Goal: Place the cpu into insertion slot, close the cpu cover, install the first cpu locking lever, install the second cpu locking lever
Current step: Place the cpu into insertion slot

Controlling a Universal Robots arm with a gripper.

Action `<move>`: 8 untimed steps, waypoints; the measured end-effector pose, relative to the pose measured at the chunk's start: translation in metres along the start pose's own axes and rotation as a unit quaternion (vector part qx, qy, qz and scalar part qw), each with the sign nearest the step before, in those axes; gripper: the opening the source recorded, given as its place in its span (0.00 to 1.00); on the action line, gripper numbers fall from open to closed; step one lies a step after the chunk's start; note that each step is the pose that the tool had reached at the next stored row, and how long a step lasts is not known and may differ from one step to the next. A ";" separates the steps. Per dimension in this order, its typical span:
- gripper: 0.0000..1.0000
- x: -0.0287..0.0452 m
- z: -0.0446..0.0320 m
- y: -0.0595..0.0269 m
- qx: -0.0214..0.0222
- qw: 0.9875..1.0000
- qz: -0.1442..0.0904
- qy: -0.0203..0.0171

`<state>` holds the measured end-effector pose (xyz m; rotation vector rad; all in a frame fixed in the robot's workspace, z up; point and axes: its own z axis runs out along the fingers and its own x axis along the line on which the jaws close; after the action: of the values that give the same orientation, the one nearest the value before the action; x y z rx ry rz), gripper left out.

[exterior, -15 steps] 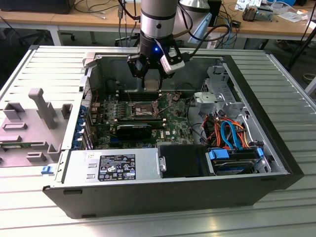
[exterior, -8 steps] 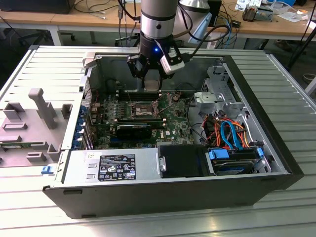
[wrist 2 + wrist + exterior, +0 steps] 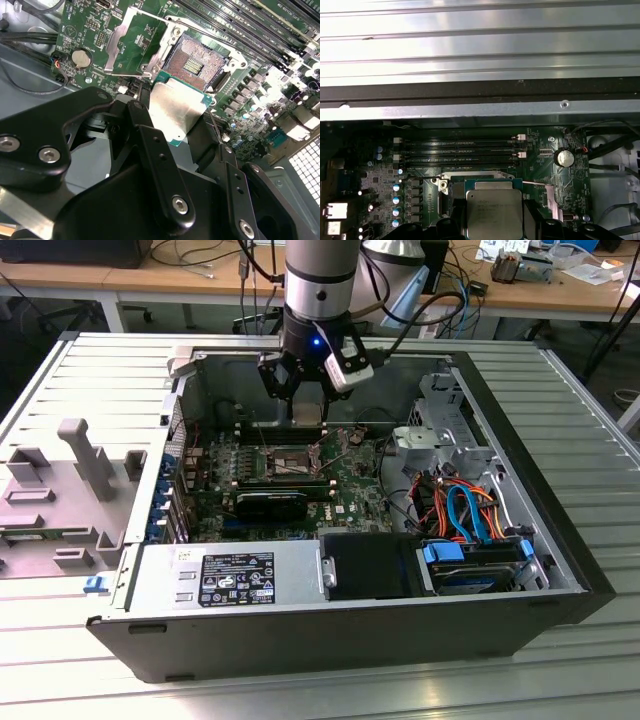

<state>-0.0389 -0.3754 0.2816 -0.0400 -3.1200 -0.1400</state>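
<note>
My gripper [image 3: 305,405] hangs inside the open computer case, above the green circuit board [image 3: 345,495]. It is shut on the cpu [image 3: 175,107], a flat silver-topped chip with a green edge, held between two black fingers [image 3: 150,135]. The insertion slot [image 3: 200,62] lies open just beyond the chip, its dark pin field bare. The cpu cover [image 3: 125,42] is swung back and lies off to one side of the slot. In the first wrist view the cpu [image 3: 495,210] hides most of the insertion slot [image 3: 442,184]. The exterior view shows the insertion slot [image 3: 290,462] just below the gripper.
Memory slots [image 3: 460,150] run alongside the socket. A long black block [image 3: 275,505] sits on the board in front of it. A power supply [image 3: 230,580] fills the case's near side, with drives and orange and blue cables [image 3: 465,515] towards the exterior view's right. A grey fixture [image 3: 70,485] lies outside the case.
</note>
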 end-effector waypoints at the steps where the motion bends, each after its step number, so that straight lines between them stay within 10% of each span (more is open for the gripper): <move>1: 0.54 0.0000 0.0001 0.0000 0.000 1.000 0.000 0.000; 8: 0.54 0.0000 0.0012 -0.0003 0.000 1.000 0.000 0.000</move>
<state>-0.0389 -0.3756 0.2803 -0.0401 -3.1200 -0.1400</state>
